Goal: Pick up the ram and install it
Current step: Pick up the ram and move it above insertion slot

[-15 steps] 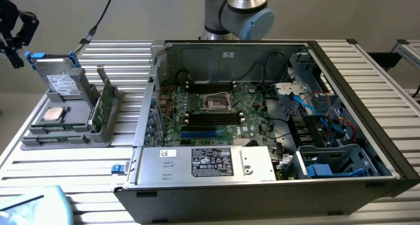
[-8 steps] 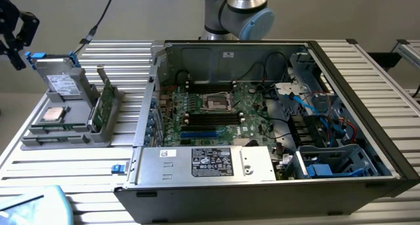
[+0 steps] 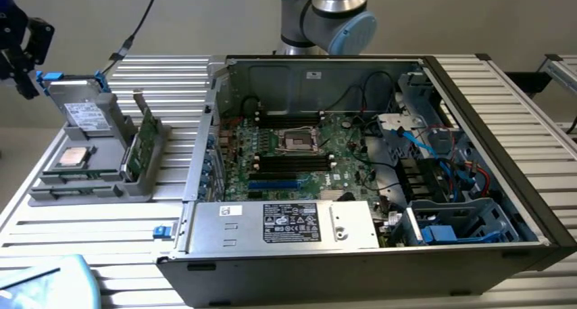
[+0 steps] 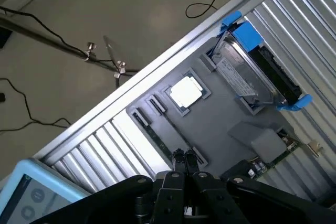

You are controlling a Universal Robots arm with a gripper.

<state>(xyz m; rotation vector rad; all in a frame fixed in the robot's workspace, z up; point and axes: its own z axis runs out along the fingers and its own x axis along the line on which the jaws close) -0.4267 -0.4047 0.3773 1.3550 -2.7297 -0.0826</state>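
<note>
The ram (image 3: 144, 136) is the narrow green sticks set in slots at the front of a grey holder tray (image 3: 90, 191), left of the computer case. From the wrist camera the sticks show just ahead of my fingertips. My gripper (image 3: 23, 79) hangs above the tray's far left corner, well clear of the ram. Its dark fingertips (image 4: 179, 157) meet with nothing between them, so the gripper (image 4: 184, 162) is shut and empty. The motherboard's black memory slots (image 3: 288, 161) lie inside the open case.
The tray also holds a grey drive with blue tabs (image 3: 86, 109) (image 4: 252, 72) and a silver-topped processor (image 3: 72, 158) (image 4: 186, 92). The open case (image 3: 379, 187) takes up the middle and right of the slatted table (image 3: 90, 234). A light blue device (image 3: 45, 285) lies at the front left corner.
</note>
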